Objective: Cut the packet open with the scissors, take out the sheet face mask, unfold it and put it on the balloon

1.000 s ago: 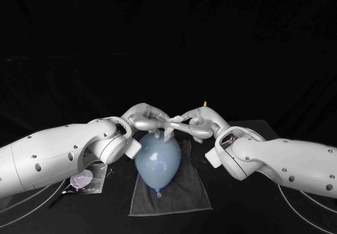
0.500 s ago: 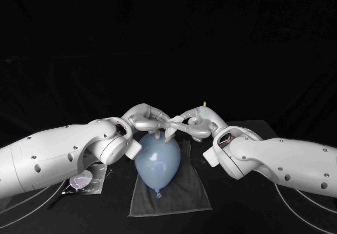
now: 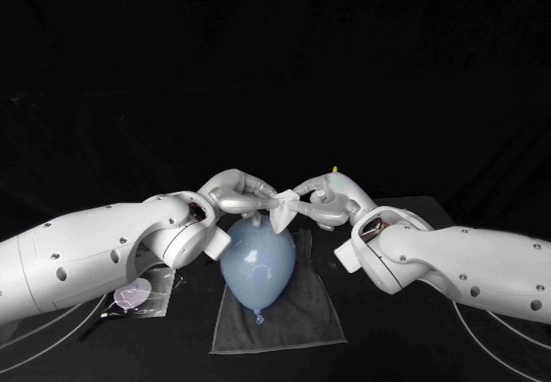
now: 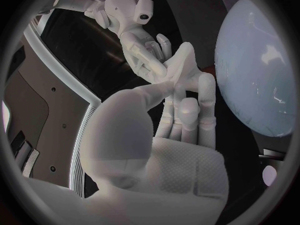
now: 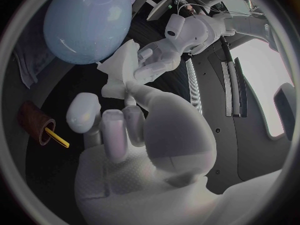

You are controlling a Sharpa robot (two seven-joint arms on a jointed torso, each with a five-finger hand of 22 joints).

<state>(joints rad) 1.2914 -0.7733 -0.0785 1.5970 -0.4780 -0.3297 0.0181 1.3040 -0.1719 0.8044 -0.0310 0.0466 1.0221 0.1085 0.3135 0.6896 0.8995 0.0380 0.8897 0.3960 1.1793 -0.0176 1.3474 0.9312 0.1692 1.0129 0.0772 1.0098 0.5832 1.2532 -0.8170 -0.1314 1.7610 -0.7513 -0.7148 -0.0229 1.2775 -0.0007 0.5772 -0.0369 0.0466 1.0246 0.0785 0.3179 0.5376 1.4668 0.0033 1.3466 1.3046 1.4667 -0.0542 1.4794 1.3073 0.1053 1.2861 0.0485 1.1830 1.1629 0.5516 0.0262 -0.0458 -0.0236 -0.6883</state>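
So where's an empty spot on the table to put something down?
Bare table lies beside the grey cloth, toward the right arm, and there is a narrow strip between the cloth and the packet. The middle is crowded: the left hand and right hand hold the mask over the balloon.

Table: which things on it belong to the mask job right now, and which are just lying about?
In the job: sheet face mask, pinched between left hand and right hand; balloon.
Lying about: packet beside the left arm; grey cloth under the balloon; brown holder.
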